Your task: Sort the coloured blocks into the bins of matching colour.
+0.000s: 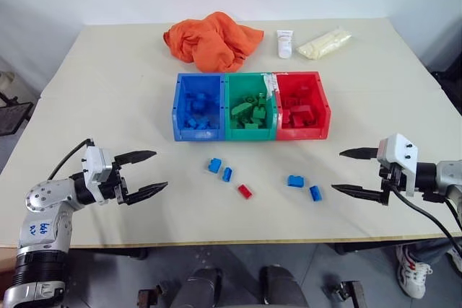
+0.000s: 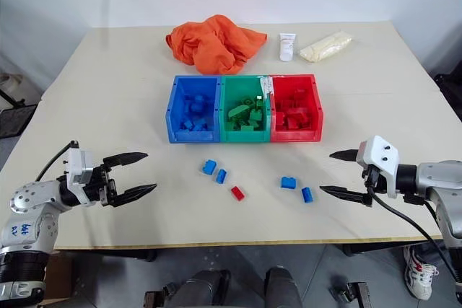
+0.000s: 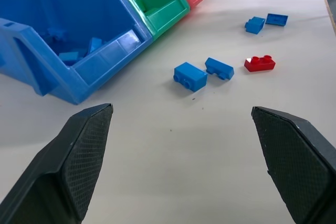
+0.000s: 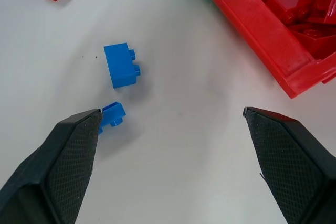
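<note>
Three joined bins stand mid-table: blue (image 1: 196, 133), green (image 1: 250, 133) and red (image 1: 303, 133), each holding blocks of its own colour. In front of them lie loose blocks: two blue ones (image 1: 214, 165) (image 1: 227, 174) side by side, a red one (image 1: 245, 191), and two more blue ones (image 1: 295, 181) (image 1: 315, 193). My left gripper (image 1: 160, 169) hovers open left of the blocks, pointing toward them. On the other side my right gripper (image 1: 337, 171) is open and empty, close to the rightmost blue block (image 4: 113, 115).
An orange cloth (image 1: 211, 40), a white tube (image 1: 285, 43) and a pale yellow bag (image 1: 325, 42) lie behind the bins. The table's front edge (image 1: 238, 239) runs just below the grippers. A person's shoe (image 1: 413, 268) shows on the floor at the right.
</note>
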